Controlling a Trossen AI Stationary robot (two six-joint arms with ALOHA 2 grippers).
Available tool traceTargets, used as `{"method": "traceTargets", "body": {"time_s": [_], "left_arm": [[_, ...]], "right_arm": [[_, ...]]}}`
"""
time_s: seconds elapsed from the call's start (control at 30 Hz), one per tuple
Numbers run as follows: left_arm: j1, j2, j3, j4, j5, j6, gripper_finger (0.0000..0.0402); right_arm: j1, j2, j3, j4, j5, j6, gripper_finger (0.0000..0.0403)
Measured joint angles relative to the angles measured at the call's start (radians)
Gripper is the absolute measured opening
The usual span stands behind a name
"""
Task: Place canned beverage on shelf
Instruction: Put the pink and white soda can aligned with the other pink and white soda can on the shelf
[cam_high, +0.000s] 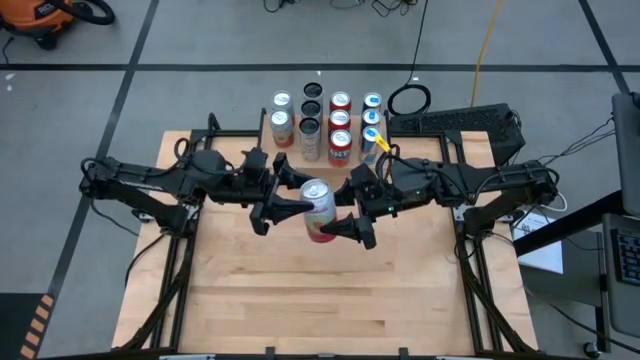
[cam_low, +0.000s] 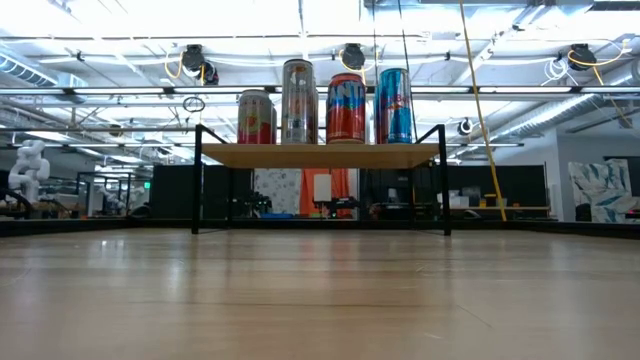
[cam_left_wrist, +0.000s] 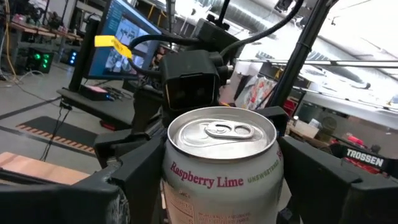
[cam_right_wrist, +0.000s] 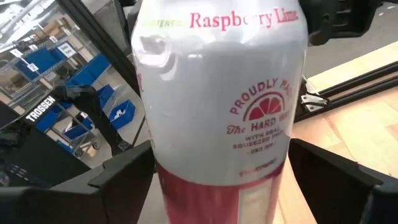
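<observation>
High view, can (cam_high: 318, 208) between both end effectors, grip unclear, base hidden.

Overhead looks down, low looks level; both wrist cameras share the can (cam_left_wrist: 221, 165) close-up.

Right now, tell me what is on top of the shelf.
The shelf carries upright cans in rows; the low view shows four in front. The board under them and any gaps between the rows are hidden.

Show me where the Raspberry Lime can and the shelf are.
Raspberry Lime can (cam_high: 318, 208), high view, on its side wall below the lid.
Shelf (cam_low: 320, 155), low view, on the front edge of its wooden board.
</observation>
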Motion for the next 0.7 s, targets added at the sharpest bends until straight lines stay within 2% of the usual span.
{"method": "traceTargets", "body": {"time_s": [0.37, 0.53, 0.7], "left_arm": [[0.0, -0.002, 0.0, -0.127, 0.012, 0.005, 0.0285], [0.001, -0.002, 0.0, -0.15, 0.014, 0.004, 0.0269], [0.001, -0.002, 0.0, -0.149, 0.015, 0.004, 0.0257]], "right_arm": [[-0.014, 0.0, 0.0, -0.028, -0.006, -0.011, 0.0345], [-0.02, 0.0, 0.0, -0.054, -0.032, -0.034, 0.0344], [-0.02, 0.0, 0.0, -0.04, -0.033, -0.063, 0.0315]]}}
